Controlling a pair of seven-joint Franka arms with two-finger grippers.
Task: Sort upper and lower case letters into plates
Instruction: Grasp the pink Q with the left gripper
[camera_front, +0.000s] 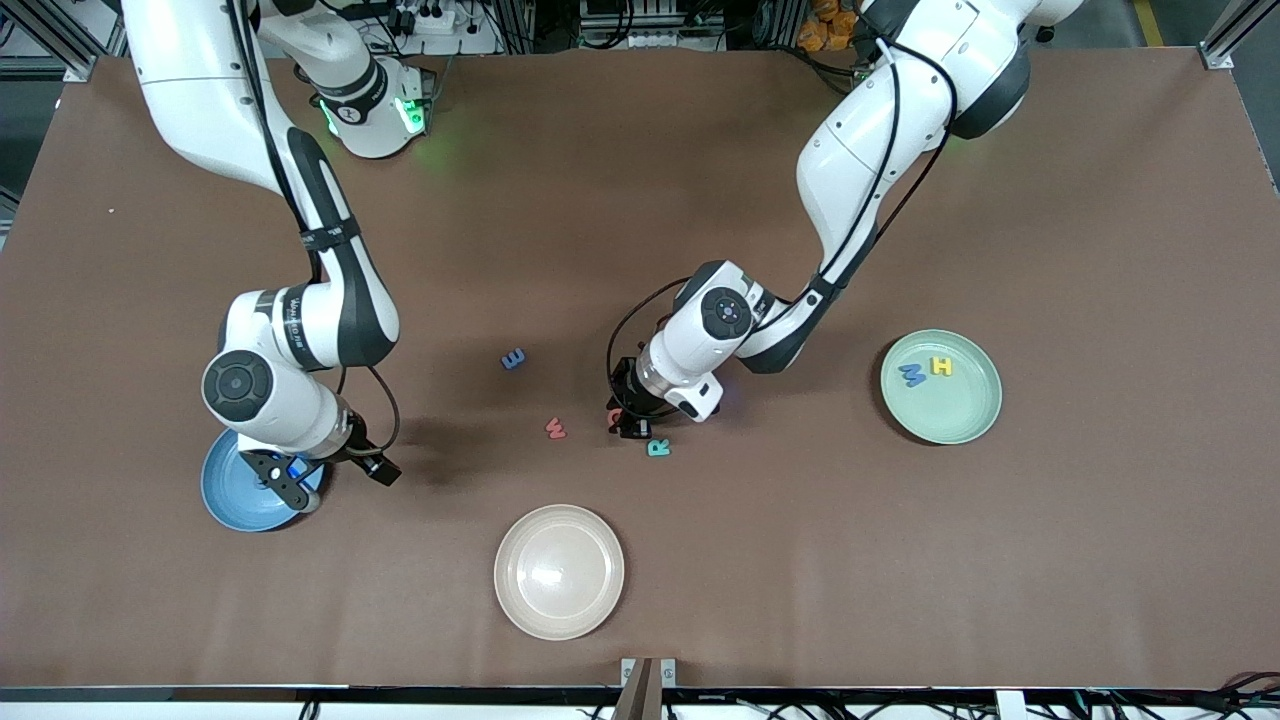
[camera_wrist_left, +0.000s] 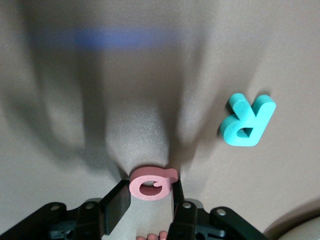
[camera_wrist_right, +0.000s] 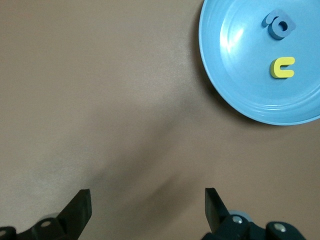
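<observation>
My left gripper (camera_front: 626, 420) (camera_wrist_left: 150, 191) is low over the middle of the table, closing on a pink rounded letter (camera_wrist_left: 150, 183) (camera_front: 613, 418). A teal R (camera_front: 658, 447) (camera_wrist_left: 247, 120) lies just beside it. A red w (camera_front: 555, 428) and a blue E (camera_front: 513, 359) lie loose toward the right arm's end. The mint green plate (camera_front: 945, 415) holds a blue M (camera_front: 912, 375) and a yellow H (camera_front: 941, 366). The blue plate (camera_front: 225, 495) (camera_wrist_right: 245, 95) holds a blue letter (camera_wrist_right: 278, 24) and a yellow c (camera_wrist_right: 282, 67). My right gripper (camera_front: 335, 478) (camera_wrist_right: 147, 200) hangs open and empty beside the blue plate.
A beige plate (camera_front: 559, 570) with nothing in it sits near the table's front edge, nearer the camera than the loose letters. The brown table (camera_front: 800, 560) stretches between the plates.
</observation>
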